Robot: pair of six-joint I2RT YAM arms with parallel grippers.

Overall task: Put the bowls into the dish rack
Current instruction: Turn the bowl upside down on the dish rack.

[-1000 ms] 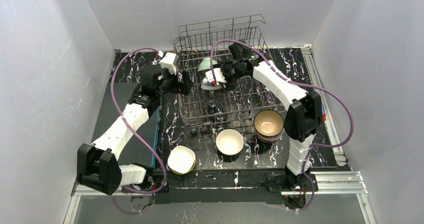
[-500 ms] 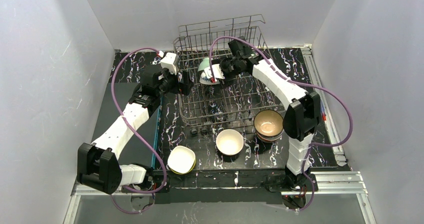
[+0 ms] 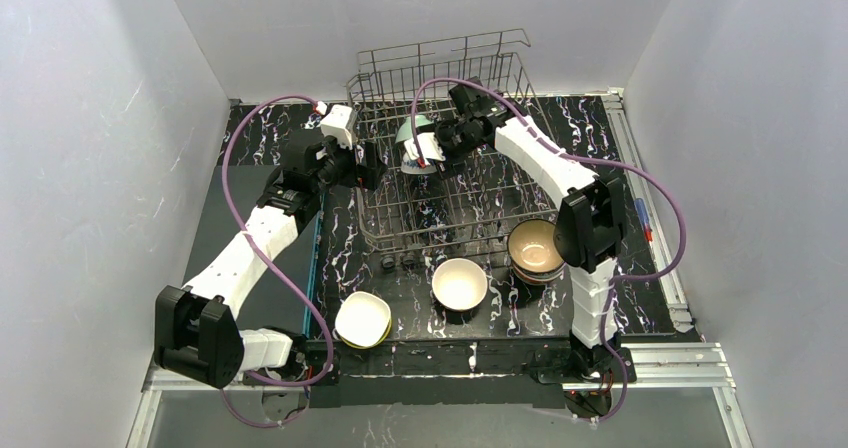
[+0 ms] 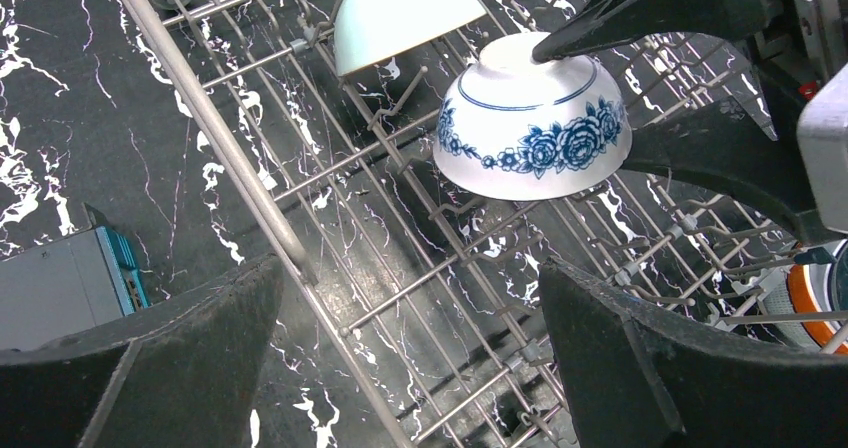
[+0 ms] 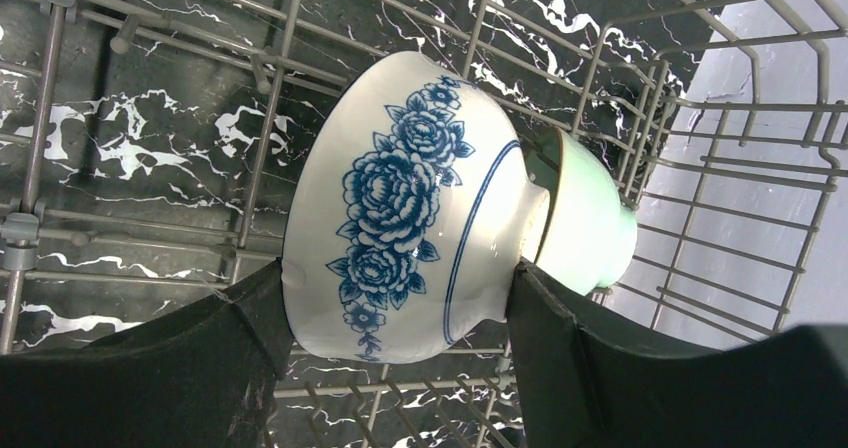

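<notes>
**Blue-patterned bowl clamped inside the dish rack**

Blue-patterned bowl sits between the fingers of the right gripper, which is closed on it. In the right wrist view one finger presses at the rim end and the other at the foot end, with the bowl tipped on its side.

Seen from above, it hangs inside the dish rack, at about 10 o'clock from the rack's centre. The mint bowl stands at 11 o'clock from it. The held bowl's foot is by the mint bowl's rim, though whether they touch cannot be told, nor whether the held bowl rests on the tines.

The left gripper hovers at 9 o'clock from the held bowl, by the rack's left rim. Its fingers are spread wide and hold nothing.

At 6 o'clock from the rack, a white bowl, a tan bowl topping a stack and a yellow-rimmed bowl rest on the table.
</notes>
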